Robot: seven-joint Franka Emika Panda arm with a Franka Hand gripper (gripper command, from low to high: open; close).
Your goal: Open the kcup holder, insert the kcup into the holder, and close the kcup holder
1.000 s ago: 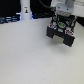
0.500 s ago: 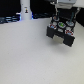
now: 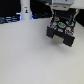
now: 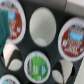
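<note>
The near counter (image 3: 30, 55) is bare and white. Far on the exterior view's right, the arm hangs over the black holder (image 3: 61, 31), its pincer's teal fingers visible, but whether it is released or clenched cannot be told. The wrist view looks down on round slots: an empty white one (image 4: 42, 25) beside a green pod (image 4: 36, 65). Best judgement: centre above the pod, descend straight, avoid neighbouring lids. A white robot column stands far left.

A white robot column (image 3: 25, 8) stands at the far edge of the pale table (image 3: 30, 55).
</note>
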